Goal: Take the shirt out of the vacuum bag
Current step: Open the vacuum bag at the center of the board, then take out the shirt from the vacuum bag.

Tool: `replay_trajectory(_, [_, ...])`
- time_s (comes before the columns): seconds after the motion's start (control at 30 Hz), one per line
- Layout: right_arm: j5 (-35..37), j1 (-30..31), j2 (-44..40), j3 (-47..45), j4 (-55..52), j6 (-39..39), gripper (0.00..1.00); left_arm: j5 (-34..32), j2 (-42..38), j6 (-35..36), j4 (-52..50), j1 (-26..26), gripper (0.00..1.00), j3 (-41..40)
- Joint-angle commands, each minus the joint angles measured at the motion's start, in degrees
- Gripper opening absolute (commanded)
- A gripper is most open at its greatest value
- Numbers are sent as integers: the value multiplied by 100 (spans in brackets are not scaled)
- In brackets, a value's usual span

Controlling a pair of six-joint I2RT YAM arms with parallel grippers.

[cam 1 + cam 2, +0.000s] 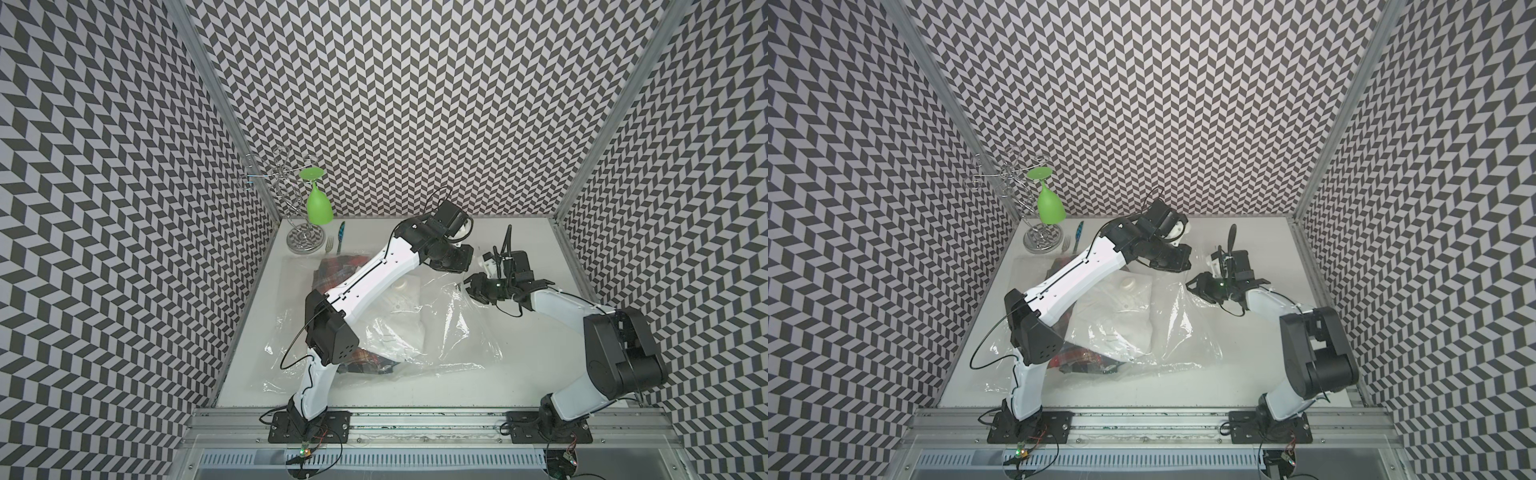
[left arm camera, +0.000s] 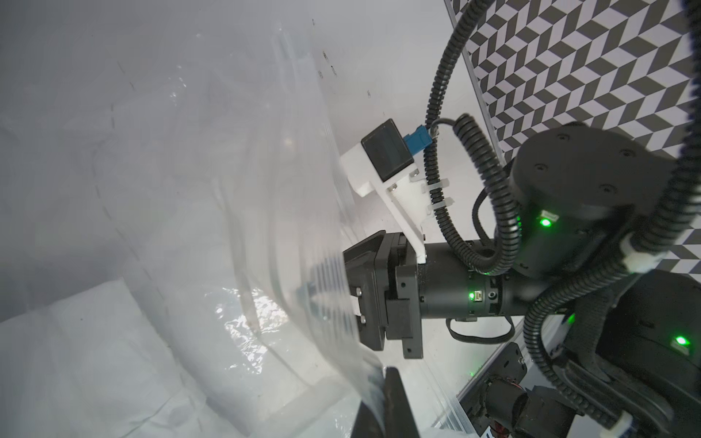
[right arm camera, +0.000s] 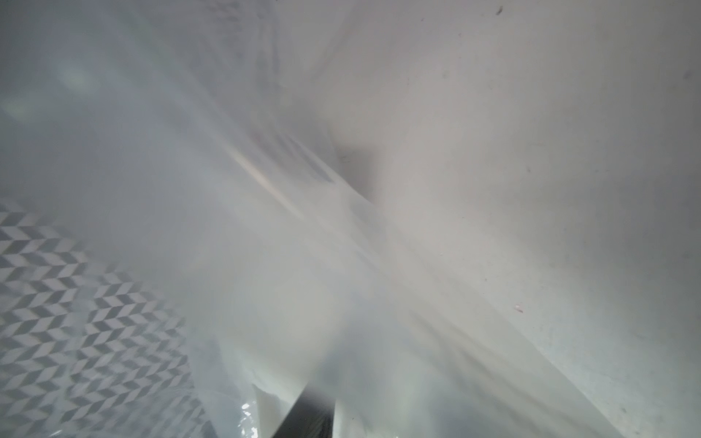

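Left gripper point(image 2: 389, 394) is clamped shut on the far edge of the bag point(image 1: 415, 332), holding film up off the table point(image 1: 519, 374). Your right gripper point(image 1: 471, 286) sits at that raised edge, but film hides its jaws, so you cannot tell its grip. The shirt point(image 1: 336, 270) lies inside the bag, mid-table.

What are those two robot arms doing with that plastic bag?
They're trying to get the shirt out of the bag. The left gripper is shut at the bag's far edge, probably pinching it, and the right gripper pokes at the lifted plastic beside it. The shirt is not out yet.
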Motion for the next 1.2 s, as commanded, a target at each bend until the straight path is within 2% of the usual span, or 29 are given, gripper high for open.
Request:
replay_trajectory(0.0, [-459,34,-210,267,135,-1,42,167,-203,32,8,-71,0,98])
replay_trajectory(0.23, [-477,40,-165,567,-358,96,42,156,-223,56,76,-73,0,70])
replay_trajectory(0.67, [-465,281,-588,-160,151,376,42,141,-187,32,118,-39,0,78])
replay_trajectory(0.87, [-495,521,-851,-753,817,581,42,193,-161,15,124,-31,0,98])
replay_trajectory(1.17, [-736,829,-362,-647,1759,778,42,345,-228,41,214,-39,0,94])
